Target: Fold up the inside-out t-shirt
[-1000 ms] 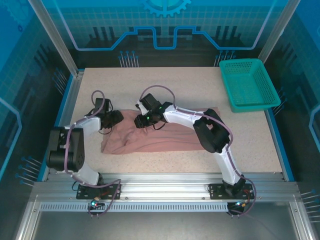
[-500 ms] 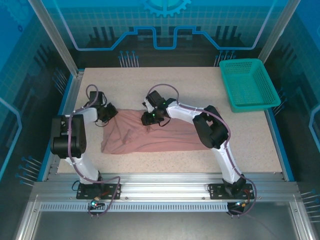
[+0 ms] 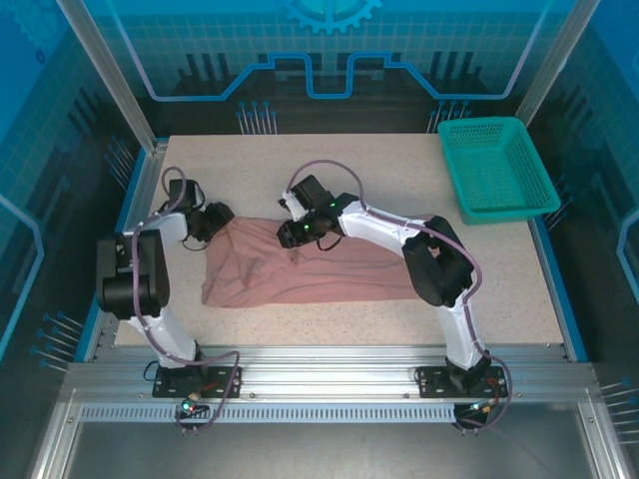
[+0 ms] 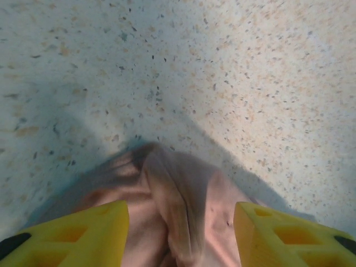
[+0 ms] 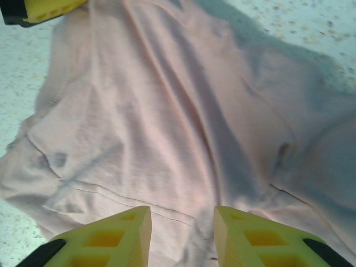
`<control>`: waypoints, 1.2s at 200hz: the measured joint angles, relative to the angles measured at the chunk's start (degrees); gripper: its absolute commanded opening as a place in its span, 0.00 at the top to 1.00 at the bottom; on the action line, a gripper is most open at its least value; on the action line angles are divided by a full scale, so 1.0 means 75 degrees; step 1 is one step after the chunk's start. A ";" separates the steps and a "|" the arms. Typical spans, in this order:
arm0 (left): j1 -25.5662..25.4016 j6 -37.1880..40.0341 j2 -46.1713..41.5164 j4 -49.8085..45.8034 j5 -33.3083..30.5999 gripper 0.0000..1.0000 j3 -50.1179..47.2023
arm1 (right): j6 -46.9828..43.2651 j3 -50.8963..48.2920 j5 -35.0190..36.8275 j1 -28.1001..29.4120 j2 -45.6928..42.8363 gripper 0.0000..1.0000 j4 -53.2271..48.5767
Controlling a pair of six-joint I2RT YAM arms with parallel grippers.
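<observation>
The inside-out t-shirt (image 3: 329,271) lies as a wide, wrinkled pink strip across the middle of the table. My left gripper (image 3: 221,220) is at its far left corner. In the left wrist view the yellow fingers (image 4: 83,231) stand wide apart, and a raised ridge of the shirt (image 4: 167,183) runs loose between them. My right gripper (image 3: 293,236) hovers over the shirt's far edge near the middle. Its jaws are open over flat cloth (image 5: 167,111) with a seam line across it. A finger of the left gripper (image 5: 39,10) shows at the top left of the right wrist view.
A teal mesh basket (image 3: 496,170) stands at the far right corner of the speckled table (image 3: 349,165). Bare tabletop lies beyond the shirt and in front of it. Metal rails frame the table's edges.
My left gripper moved toward the far left and opened a little wider. The shirt's corner lies bunched in a loose ridge. The right gripper barely shifted.
</observation>
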 measured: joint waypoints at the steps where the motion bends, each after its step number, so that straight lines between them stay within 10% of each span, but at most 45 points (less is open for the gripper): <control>1: 0.0000 -0.0003 -0.0029 0.0003 -0.0006 0.44 -0.0023 | 0.0003 0.0000 -0.0009 0.0017 0.0000 0.66 0.0015; 137: -0.0801 -0.0510 -0.3474 0.0017 -0.0720 0.34 -0.2634 | 0.0440 -0.0670 -0.0764 0.0029 0.0577 0.61 0.0402; 193: -0.0720 -0.0414 -0.3168 -0.0047 -0.0504 0.32 -0.2244 | 0.0134 -0.2206 -0.0720 -0.0364 -0.1253 0.51 0.0449; 240: -0.1317 -0.0286 -0.2495 -0.0023 -0.0122 0.31 -0.1979 | -0.0105 -0.3975 -0.0291 -0.2124 -0.2949 0.43 0.0353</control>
